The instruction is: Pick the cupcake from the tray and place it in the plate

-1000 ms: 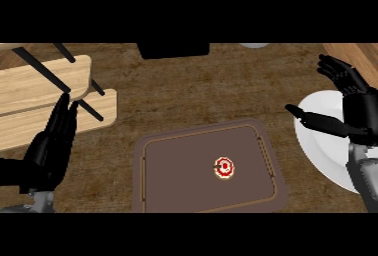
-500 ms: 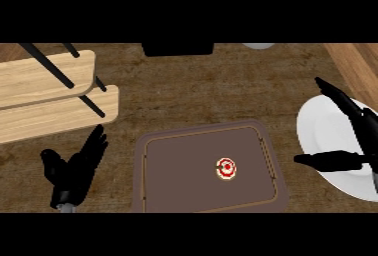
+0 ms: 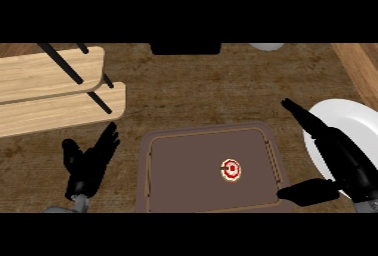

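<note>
Cupcake (image 3: 232, 170) on brown tray (image 3: 184, 177), dark woodgrain counter (image 3: 199, 90), white plate (image 3: 356, 119), left hand (image 3: 88, 167) and right hand (image 3: 341, 152) spread

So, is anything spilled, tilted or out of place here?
Nothing stands out. The cupcake sits top-up on the tray, right of its middle; the plate lies flat at the right, partly under the open right hand.

The tray (image 3: 184, 170) sits on the tabletop (image 3: 207, 90) at the near middle. The cupcake (image 3: 231, 170) stands in it, right of centre. The plate (image 3: 351, 117) lies to the tray's right, apart from it. A rack of boards (image 3: 52, 95) is at the far left. The left hand (image 3: 88, 162) is left of the tray, and the right hand (image 3: 341, 160) is between tray and plate.
</note>
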